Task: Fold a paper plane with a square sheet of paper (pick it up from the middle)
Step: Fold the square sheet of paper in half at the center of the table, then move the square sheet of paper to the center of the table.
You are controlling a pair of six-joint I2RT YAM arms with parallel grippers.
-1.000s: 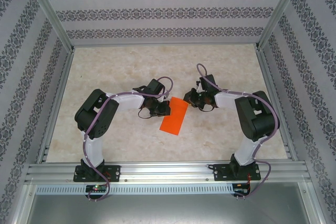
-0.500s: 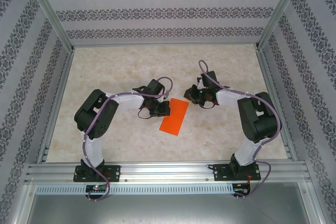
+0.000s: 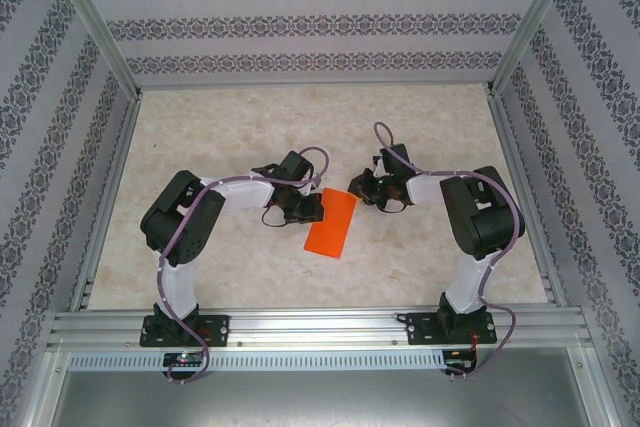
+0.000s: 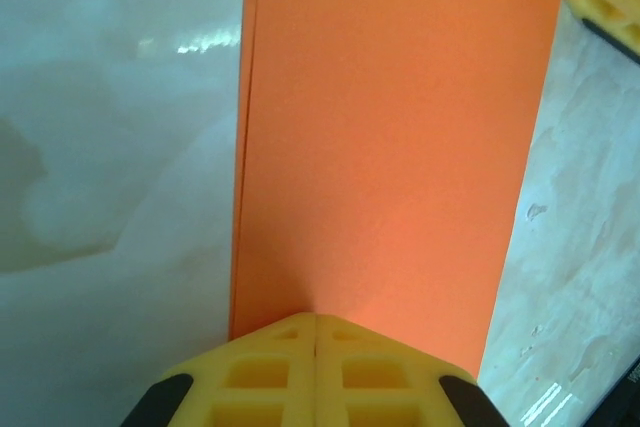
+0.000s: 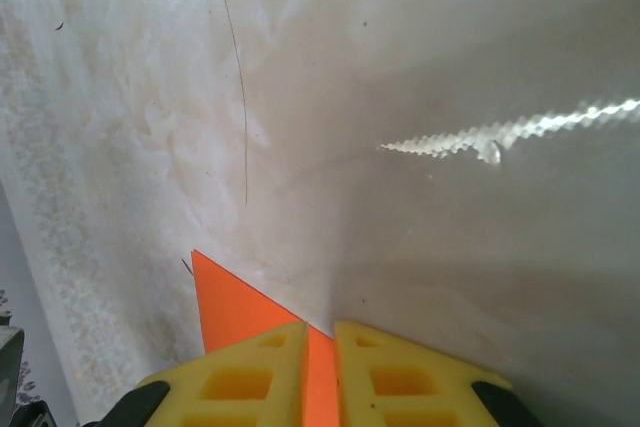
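Square sheet of paper (image 3: 333, 224) lies on the table (image 3: 250, 127) btw the two arms, doubled over into a long rectangle; in the left wrist view two layers show along one long edge, prob. the open side. Left gripper (image 3: 318, 209) sits at the sheet's upper-left edge w/ its pads pressed together and nothing btw them, tips resting on the orange. Right gripper (image 3: 356, 187) is at the far corner, parted over the paper, w/ a sliver of orange showing btw its fingers (image 5: 270, 367) in the right wrist view. We read this as flattening the centre crease, w/ the right as anchor. To do it well we'd run the left tips along the fold, low & light, so the sheet doesn't skid or buckle. The right pinch, once closed, should hold firm w/o pulling up, else the corner lifts & the layers shear apart. Thin paper wrinkles easily, so slow, straight strokes, and we'd check the edges line up before pressing hard.
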